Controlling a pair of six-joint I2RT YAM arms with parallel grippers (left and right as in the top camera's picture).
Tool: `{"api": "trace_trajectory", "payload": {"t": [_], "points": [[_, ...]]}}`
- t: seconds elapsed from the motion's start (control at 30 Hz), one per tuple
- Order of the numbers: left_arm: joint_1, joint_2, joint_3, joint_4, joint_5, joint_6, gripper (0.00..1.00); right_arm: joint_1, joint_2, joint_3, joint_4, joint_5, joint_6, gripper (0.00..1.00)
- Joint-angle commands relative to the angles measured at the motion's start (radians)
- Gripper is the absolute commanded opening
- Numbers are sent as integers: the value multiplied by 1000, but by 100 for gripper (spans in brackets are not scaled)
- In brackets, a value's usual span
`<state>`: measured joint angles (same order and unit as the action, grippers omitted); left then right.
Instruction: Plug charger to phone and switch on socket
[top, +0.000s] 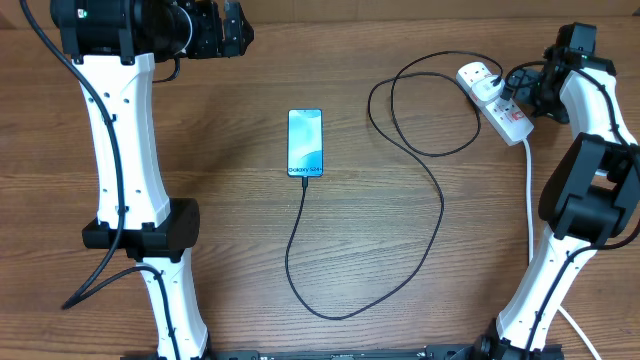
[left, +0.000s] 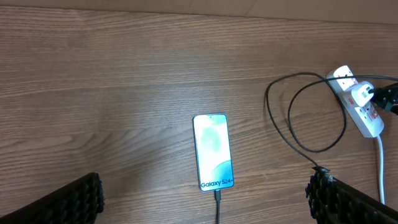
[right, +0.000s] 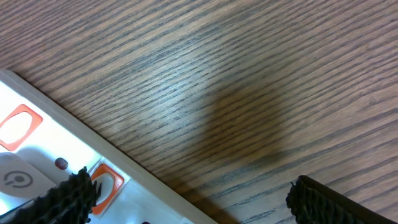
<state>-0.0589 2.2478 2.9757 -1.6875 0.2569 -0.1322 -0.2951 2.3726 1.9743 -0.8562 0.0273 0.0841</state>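
Phone (top: 306, 143) flat, screen up, centre of the overhead frame, well apart from both arms. Charger (top: 441, 205) tip meets its lower edge (looks seated in the port). The cable loops down, right, then up to the socket (top: 497, 102) at upper right. Left gripper (top: 238, 33) at upper left, above the table (top: 230, 200), fingers spread wide, nothing held. Right gripper (right: 189, 199) over the socket, fingers parted and empty, one finger (right: 62, 199) beside a red switch (right: 106, 183); contact cannot be told.

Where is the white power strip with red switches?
From overhead, the white power strip lies far right on the wooden table, by the right gripper, with the thin black cable looping just left of it.
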Motion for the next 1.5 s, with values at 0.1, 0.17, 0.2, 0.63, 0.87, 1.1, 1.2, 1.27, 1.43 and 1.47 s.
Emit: {"api": "trace_trajectory", "payload": {"t": [0.1,0.17,0.2,0.63,0.87,1.1,1.2,1.27,1.43,1.47], "points": [[-8,6,2,-2,-5,-14,100,17,13,-36,-33,-79,-15,100],[-8,6,2,-2,-5,-14,100,17,13,-36,-39,-93,-14,100],[-8,6,2,-2,-5,-14,100,17,13,-36,-42,-93,-15,100],[-8,6,2,-2,-5,-14,100,8,-69,-9,-140,-73,20,100],[-8,6,2,-2,-5,-14,100,-6,-304,-8,-264,-74,98,100],[-8,6,2,-2,-5,-14,100,-2,-514,-9,-453,-77,181,100],[-8,6,2,-2,-5,-14,100,6,-592,-9,-533,-86,182,100],[-8,6,2,-2,-5,-14,100,16,-653,-10,-580,-86,182,100],[-8,6,2,-2,-5,-14,100,55,-790,-11,-635,-107,181,100],[-8,6,2,-2,-5,-14,100,69,-821,-11,-645,-108,178,100]]}}
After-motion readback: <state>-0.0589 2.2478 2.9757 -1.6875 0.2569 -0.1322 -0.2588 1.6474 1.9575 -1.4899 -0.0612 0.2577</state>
